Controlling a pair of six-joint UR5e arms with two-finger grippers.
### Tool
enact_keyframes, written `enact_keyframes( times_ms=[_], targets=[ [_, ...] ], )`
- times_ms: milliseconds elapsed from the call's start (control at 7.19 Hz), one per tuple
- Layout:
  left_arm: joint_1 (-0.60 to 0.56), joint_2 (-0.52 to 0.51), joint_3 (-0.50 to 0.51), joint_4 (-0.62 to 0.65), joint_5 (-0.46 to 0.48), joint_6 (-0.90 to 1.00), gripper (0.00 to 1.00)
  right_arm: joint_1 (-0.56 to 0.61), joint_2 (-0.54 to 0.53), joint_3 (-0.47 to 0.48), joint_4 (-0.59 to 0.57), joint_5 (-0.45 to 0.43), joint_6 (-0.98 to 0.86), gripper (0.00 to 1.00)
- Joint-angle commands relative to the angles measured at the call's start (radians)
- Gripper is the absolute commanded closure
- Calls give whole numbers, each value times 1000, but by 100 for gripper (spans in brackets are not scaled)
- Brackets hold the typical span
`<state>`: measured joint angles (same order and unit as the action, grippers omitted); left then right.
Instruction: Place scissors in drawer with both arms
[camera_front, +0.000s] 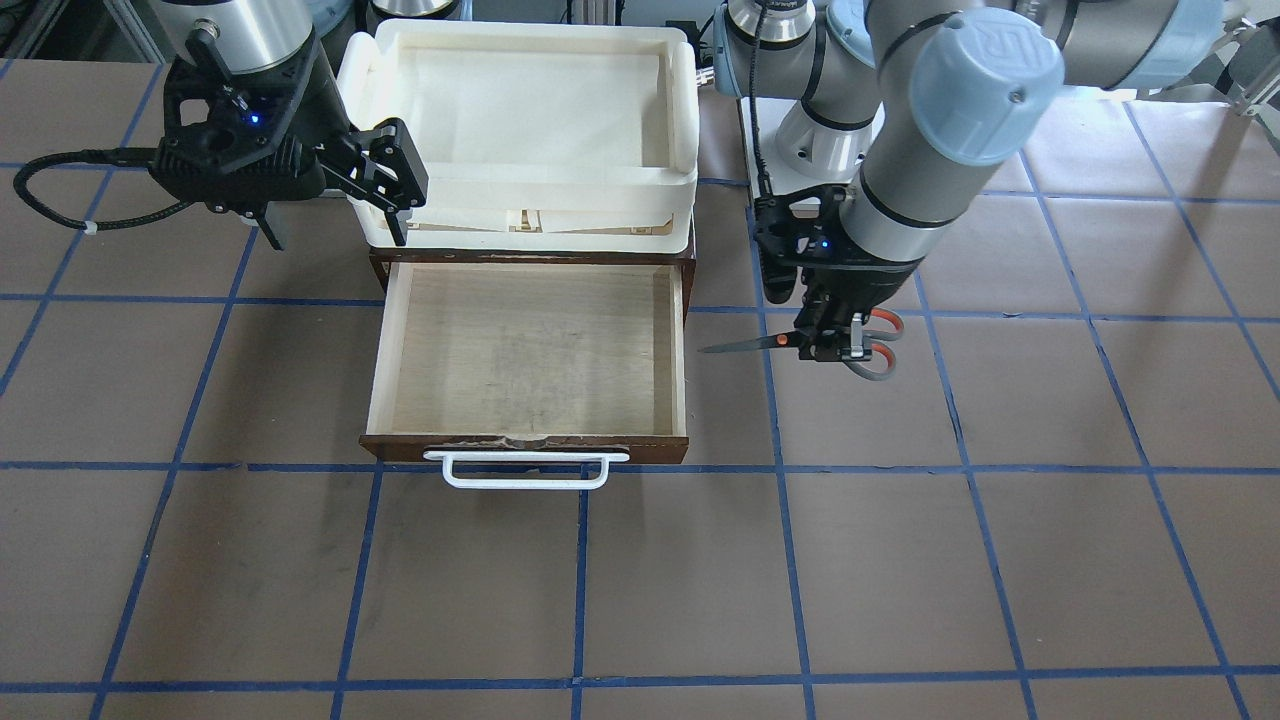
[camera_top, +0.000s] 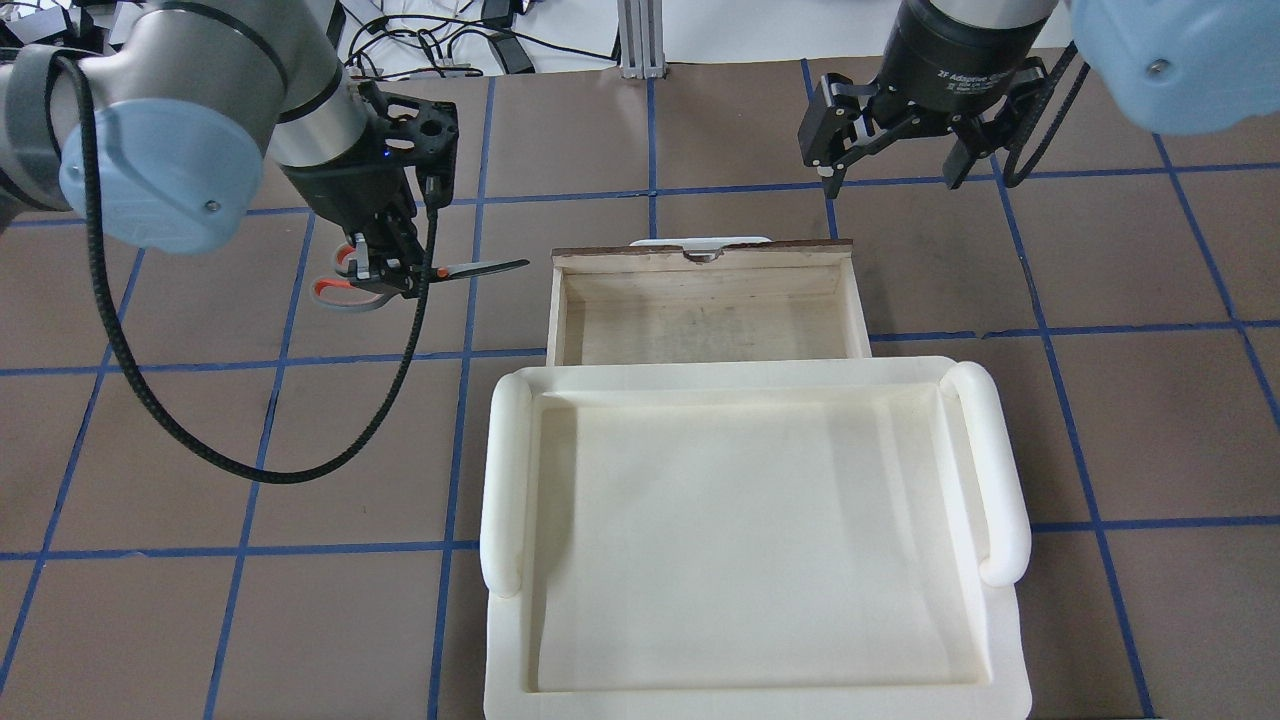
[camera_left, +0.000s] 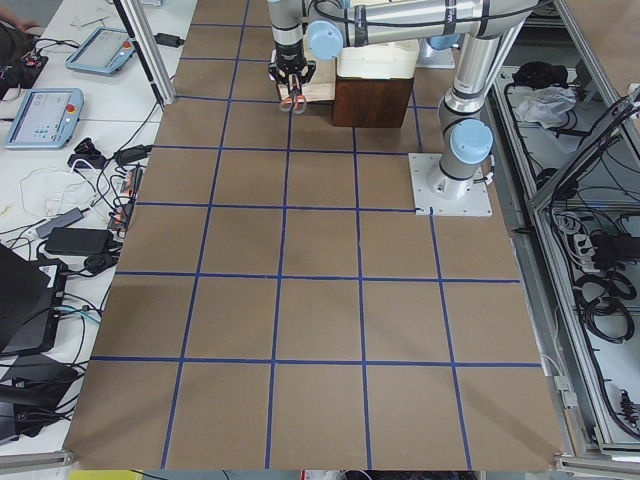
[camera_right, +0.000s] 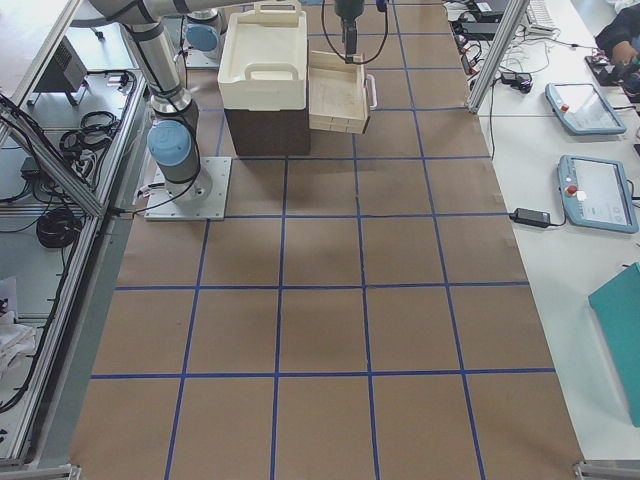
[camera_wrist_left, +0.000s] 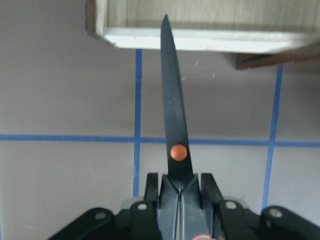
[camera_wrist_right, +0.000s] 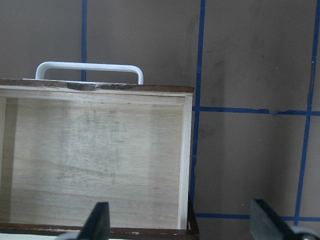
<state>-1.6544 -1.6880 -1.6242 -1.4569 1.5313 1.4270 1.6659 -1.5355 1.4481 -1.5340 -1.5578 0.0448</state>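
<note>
Jaws of the left gripper (camera_top: 390, 275) were pinched on the scissors (camera_top: 470, 268) just behind the orange pivot. Seen from overhead, the grey-and-orange handles trailed toward 9 o'clock and the closed blades pointed to 3 o'clock. The scissors hung at 9 o'clock from the pulled-out drawer (camera_top: 705, 262), with the tip near its side wall but not across it. Inside the drawer I saw only pale plywood floor, wall to wall. At the drawer's 6 o'clock the cream foam tray (camera_top: 505, 470) sat atop the brown cabinet (camera_right: 265, 130), showing just its smooth floor. Up at about 1 o'clock the right gripper (camera_top: 890, 178) hovered with its jaws spread wide.
</note>
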Motion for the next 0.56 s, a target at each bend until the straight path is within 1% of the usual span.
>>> enact_keyframes(
  times_ms=[0, 278, 417],
  targets=[
    [-147, -12, 1, 10, 1, -162, 91, 0, 0, 0, 0, -1, -2, 0],
    [-200, -28, 3, 18, 0, -207, 91, 0, -2, 0, 0, -2, -5, 0],
    [-214, -39, 3, 41, -29, -238, 91, 0, 0, 0, 0, -1, -5, 0]
  ],
)
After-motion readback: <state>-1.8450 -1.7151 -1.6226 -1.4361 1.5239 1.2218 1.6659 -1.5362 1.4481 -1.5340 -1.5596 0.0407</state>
